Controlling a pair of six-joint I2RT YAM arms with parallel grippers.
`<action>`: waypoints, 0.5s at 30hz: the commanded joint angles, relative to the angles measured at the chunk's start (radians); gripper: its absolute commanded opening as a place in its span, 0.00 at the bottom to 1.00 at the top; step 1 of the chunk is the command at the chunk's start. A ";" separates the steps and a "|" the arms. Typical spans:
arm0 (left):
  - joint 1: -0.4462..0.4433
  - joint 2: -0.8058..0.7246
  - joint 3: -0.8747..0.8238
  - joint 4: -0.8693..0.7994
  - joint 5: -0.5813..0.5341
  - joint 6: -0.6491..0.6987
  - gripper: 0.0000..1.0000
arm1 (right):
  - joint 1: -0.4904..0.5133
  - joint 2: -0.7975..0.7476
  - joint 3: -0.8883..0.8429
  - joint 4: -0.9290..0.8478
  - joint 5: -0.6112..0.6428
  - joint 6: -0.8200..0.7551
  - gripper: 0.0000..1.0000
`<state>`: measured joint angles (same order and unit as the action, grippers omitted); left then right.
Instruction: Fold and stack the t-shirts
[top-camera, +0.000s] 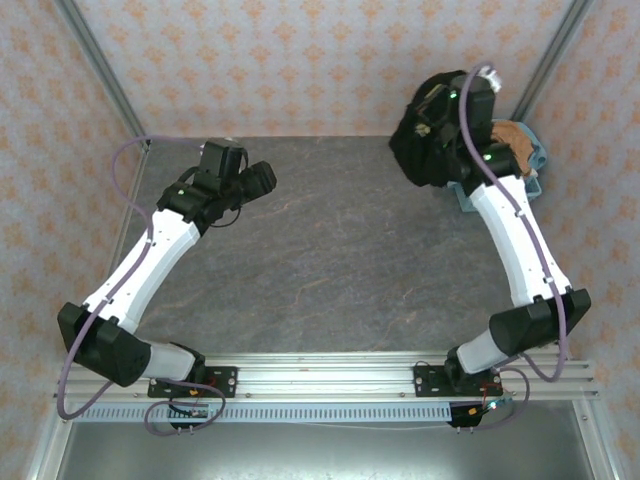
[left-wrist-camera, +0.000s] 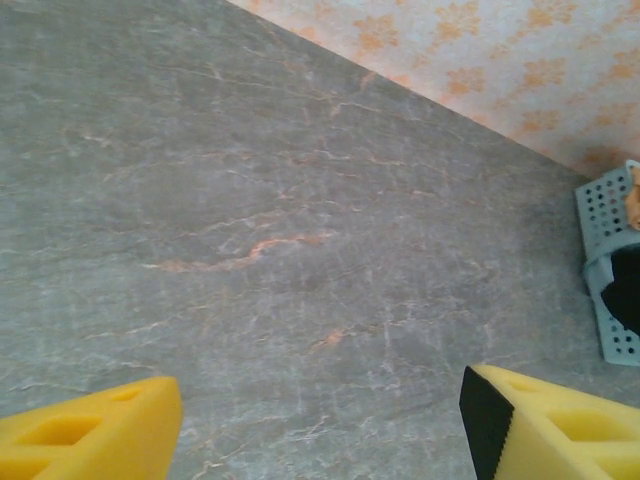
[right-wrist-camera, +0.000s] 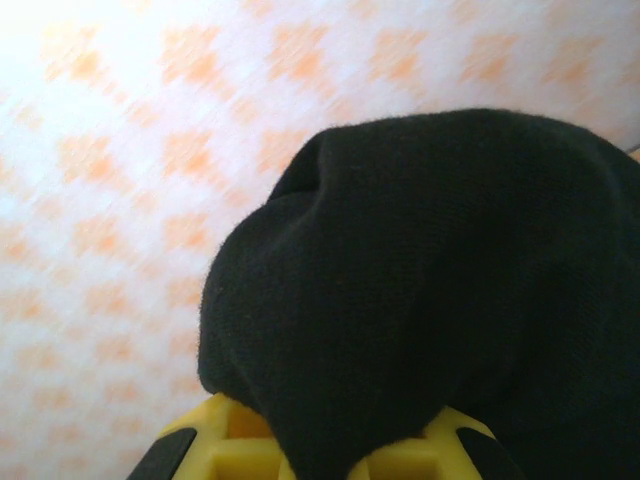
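A black t-shirt (top-camera: 425, 140) hangs bunched in the air at the back right, above the table and beside the basket. My right gripper (top-camera: 445, 105) is shut on the t-shirt; in the right wrist view the black fabric (right-wrist-camera: 440, 300) spills out over the yellow fingers (right-wrist-camera: 410, 455) and hides the tips. My left gripper (top-camera: 262, 178) hovers over the back left of the table, apart from the shirt. Its yellow fingers (left-wrist-camera: 90, 430) stand wide open over bare tabletop with nothing between them.
A light-blue lattice basket (top-camera: 535, 160) sits at the back right corner with brownish cloth (top-camera: 515, 135) in it; its edge (left-wrist-camera: 610, 260) shows in the left wrist view. The grey marbled table (top-camera: 330, 260) is walled by patterned panels at the back and sides.
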<state>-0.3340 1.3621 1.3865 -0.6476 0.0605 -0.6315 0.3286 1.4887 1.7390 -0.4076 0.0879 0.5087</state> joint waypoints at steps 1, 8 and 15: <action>-0.005 -0.061 0.029 -0.082 -0.088 0.004 0.76 | 0.140 -0.031 -0.095 0.017 0.055 0.060 0.00; -0.003 -0.071 -0.008 -0.159 -0.087 0.000 0.82 | 0.334 0.167 -0.145 -0.010 -0.160 0.245 0.55; -0.010 -0.096 -0.142 -0.167 0.048 -0.085 0.84 | 0.282 0.141 -0.206 -0.063 -0.177 0.218 0.75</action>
<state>-0.3340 1.2892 1.2953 -0.7643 0.0460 -0.6601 0.6640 1.7088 1.5486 -0.4488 -0.0814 0.7177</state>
